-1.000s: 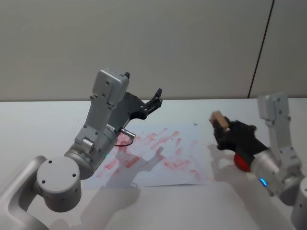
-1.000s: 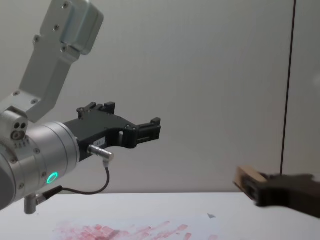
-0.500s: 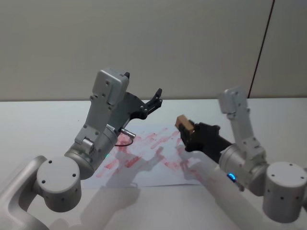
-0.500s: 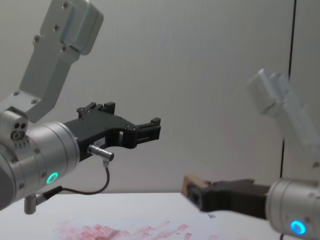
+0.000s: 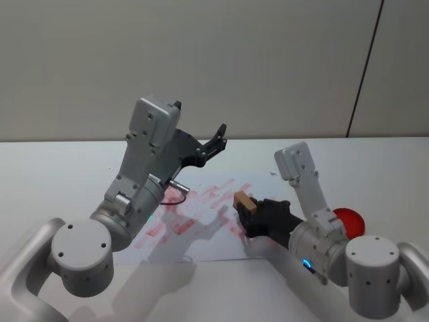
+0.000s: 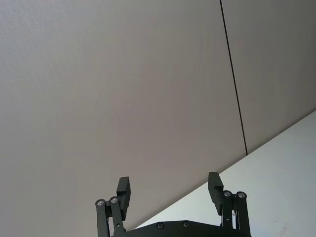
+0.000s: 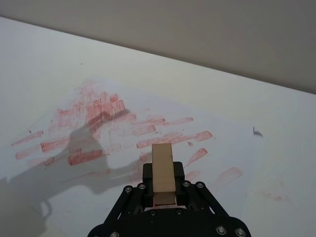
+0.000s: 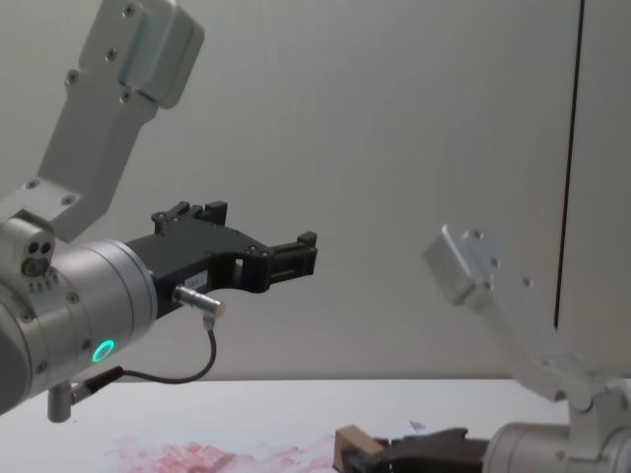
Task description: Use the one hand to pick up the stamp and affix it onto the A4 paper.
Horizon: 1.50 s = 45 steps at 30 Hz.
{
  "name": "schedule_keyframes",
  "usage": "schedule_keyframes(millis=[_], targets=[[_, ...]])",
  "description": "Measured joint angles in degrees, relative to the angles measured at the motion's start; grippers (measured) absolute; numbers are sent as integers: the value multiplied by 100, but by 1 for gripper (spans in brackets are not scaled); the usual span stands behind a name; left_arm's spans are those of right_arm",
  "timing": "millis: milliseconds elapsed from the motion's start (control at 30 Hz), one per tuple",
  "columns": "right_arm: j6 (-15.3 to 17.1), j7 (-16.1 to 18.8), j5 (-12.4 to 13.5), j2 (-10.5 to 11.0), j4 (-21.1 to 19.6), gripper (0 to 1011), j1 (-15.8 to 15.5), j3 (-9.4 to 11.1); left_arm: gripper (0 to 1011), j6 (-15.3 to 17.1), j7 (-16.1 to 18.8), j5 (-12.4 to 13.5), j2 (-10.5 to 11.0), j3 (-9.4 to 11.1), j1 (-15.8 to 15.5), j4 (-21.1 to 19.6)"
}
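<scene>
Right gripper (image 5: 251,215) swung in from right side and dropped low over paper (image 5: 208,245), jaws clamped on stamp (image 5: 242,200). Pickup done. Stamp low above red prints, contact unclear; pressing down looks left to do. Left gripper (image 6: 169,190) parked high, jaws wide, empty.

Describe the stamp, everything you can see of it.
The stamp is a small, plain, light-brown wooden block, rectangular and smooth-faced. The right gripper clamps its rear end, so it juts forward over the ink-smeared paper. It hangs low above the red prints; its inked face is hidden, and contact with the sheet cannot be told.
</scene>
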Motion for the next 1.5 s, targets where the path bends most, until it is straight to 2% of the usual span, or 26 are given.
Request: schedule_keyframes(millis=[400,1067,1333,1500], targets=[[4,-29,-68,-57,251,221,26,-53,1001,0,0,0,0,0,0,0],[58,-196,-21,-59,330,220,-19,-48,1001,0,0,0,0,0,0,0],[-52,-226,78,-63,293,220,-41,-38,1001,0,0,0,0,0,0,0],[-219,-225,244,-67,85,221,-46,-5,1001,0,0,0,0,0,0,0]])
